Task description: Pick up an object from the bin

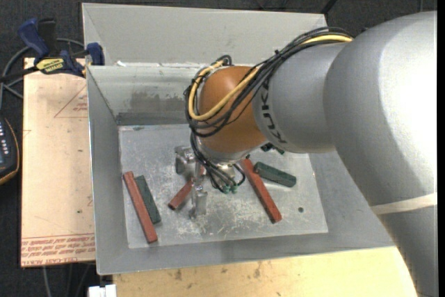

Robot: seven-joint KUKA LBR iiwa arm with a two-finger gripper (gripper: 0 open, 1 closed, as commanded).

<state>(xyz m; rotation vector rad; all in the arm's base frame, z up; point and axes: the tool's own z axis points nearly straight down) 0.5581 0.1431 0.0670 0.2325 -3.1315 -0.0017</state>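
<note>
Mid-bin, a short red stick (179, 198) lies aslant on the grey floor of the bin (306, 222). From where I stand, a lift now would likely come up empty, or a push would skid the stick away. It sits between the gripper's fingers, which stand apart on either side of it. A longer red bar (264, 195) lies beyond.
</note>
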